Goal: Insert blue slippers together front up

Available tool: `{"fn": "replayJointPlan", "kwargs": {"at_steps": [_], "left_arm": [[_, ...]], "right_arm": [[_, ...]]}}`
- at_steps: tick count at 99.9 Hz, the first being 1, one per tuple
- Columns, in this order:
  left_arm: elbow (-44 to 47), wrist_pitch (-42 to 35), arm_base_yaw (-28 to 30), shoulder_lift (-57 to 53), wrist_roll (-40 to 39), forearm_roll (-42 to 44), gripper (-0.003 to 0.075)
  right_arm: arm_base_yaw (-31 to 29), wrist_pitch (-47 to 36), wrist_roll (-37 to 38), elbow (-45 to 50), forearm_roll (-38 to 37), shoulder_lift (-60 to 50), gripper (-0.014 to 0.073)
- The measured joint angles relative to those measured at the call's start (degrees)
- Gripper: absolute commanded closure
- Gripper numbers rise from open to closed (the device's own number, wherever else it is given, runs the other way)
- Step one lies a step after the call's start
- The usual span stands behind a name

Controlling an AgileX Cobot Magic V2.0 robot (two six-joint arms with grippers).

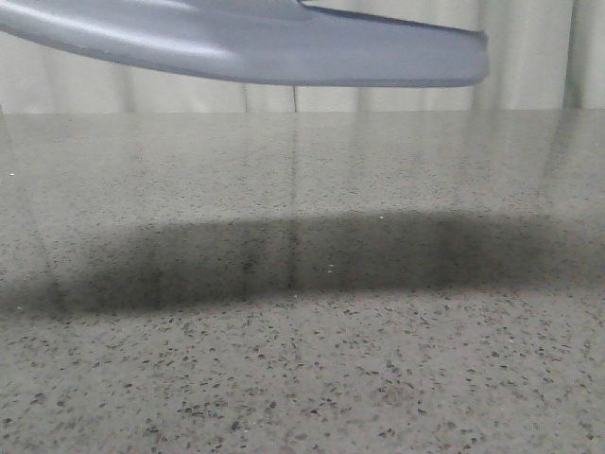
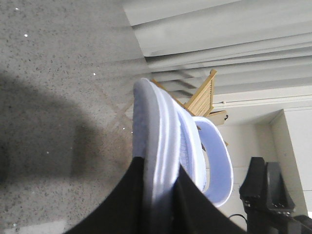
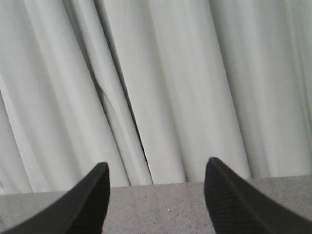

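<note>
The slippers [image 2: 168, 146] are hanging in the air above the table [image 1: 302, 359], nested one against the other, with the left gripper [image 2: 161, 195] clamped on their edges. In the left wrist view the two black fingers [image 2: 126, 204] are pressing from either side on the stacked soles, and a strap of one slipper [image 2: 217, 165] is bulging out to the side. In the front view only a pale blue sole [image 1: 255, 43] is showing along the top edge, casting a broad shadow [image 1: 302, 260] on the speckled stone below; which end is pointing up cannot be told from these views. The right gripper [image 3: 156, 200] is standing with its fingers apart and nothing between them, facing the curtain [image 3: 156, 83] across the table's far edge. Judging by this, the joining of the pair is appearing to be largely accomplished, since both slippers are sitting together in a single grasp. What is remaining seems to be confirming the front-up orientation and setting the pair down, or presenting it, without letting the two slide apart.
</note>
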Motion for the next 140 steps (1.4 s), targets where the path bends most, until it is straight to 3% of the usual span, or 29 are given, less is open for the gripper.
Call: {"fn": "replayJointPlan", "kwargs": {"at_steps": [48, 99, 140], "left_arm": [[-0.04, -0.45, 0.0, 11.09, 7.0, 0.0, 0.0704], [-6.56, -0.54, 0.0, 25.17, 12.54, -0.56, 0.0704], [-6.76, -0.43, 0.0, 28.68, 17.26, -0.78, 0.0696]], "right_arm": [[0.0, -0.89, 0.0, 0.0, 0.0, -1.74, 0.0231], [0.0, 0.79, 0.0, 0.0, 0.0, -1.74, 0.0231], [0.0, 0.99, -0.11, 0.0, 0.0, -1.74, 0.0231]]}}
